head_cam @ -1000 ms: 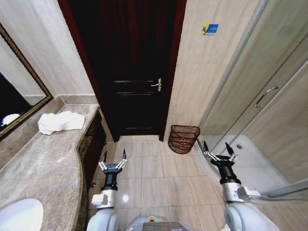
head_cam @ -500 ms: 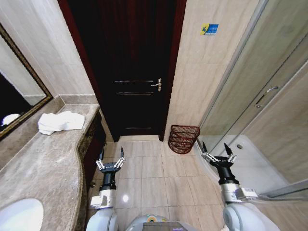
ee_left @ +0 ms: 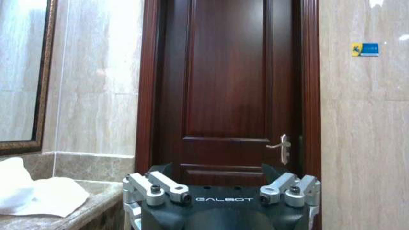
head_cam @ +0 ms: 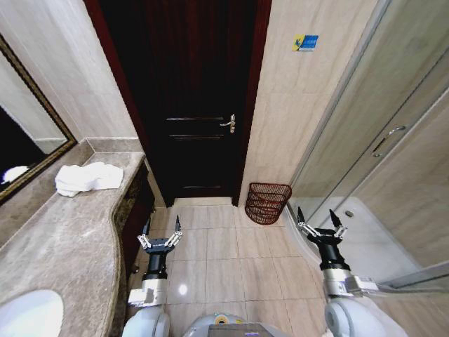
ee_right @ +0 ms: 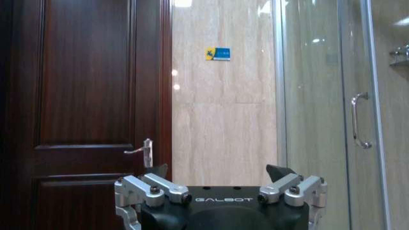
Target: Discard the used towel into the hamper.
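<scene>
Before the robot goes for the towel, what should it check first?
1. Towel on the counter, nothing on top: ok.
2. Left gripper fingers open, empty: ok.
3. Right gripper fingers open, empty: ok.
4. Hamper upright on the floor by the door, top open: ok.
5. Floor between counter and hamper free of clutter: ok.
6. Towel within the left arm's reach from here: cannot tell.

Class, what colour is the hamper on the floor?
Dark reddish-brown hamper, best in the head view.
</scene>
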`<state>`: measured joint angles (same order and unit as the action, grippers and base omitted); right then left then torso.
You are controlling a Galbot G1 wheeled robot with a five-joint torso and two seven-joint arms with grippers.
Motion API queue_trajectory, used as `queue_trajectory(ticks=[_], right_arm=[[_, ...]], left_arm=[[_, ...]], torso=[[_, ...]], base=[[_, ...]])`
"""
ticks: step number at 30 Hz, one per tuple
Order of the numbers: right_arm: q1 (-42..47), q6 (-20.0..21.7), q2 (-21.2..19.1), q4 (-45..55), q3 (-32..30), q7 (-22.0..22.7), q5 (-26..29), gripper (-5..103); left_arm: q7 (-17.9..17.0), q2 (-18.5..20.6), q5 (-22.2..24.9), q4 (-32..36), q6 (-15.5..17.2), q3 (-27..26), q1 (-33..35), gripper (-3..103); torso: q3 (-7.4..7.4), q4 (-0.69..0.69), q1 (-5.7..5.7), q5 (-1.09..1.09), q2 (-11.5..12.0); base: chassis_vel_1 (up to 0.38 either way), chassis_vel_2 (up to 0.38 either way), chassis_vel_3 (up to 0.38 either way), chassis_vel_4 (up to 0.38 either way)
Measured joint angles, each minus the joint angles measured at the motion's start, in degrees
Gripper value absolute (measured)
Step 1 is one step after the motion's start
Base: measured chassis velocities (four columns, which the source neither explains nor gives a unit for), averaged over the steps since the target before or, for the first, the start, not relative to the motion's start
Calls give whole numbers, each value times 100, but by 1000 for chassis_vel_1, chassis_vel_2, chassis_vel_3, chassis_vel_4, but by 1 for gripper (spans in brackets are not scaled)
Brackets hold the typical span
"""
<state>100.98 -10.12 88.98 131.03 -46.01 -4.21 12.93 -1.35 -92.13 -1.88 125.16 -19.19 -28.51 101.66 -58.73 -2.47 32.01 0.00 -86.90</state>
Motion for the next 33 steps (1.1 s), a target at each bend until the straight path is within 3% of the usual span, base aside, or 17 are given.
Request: queue_trajectory(ticks=[16, 33], right_arm=[[-1, -48, -44, -9, 31, 5, 50, 100], [23, -71, 6, -23, 41, -38, 41, 100]], left_arm=[[-64, 0, -121, -18, -13, 91, 16, 93], [-70, 0, -140, -89, -38, 111, -3, 93]], torso=[[0, -1, -1, 0, 0], [0, 0, 0, 0, 0]], base=[[-10, 14, 14, -9], [-110, 103, 110, -111]])
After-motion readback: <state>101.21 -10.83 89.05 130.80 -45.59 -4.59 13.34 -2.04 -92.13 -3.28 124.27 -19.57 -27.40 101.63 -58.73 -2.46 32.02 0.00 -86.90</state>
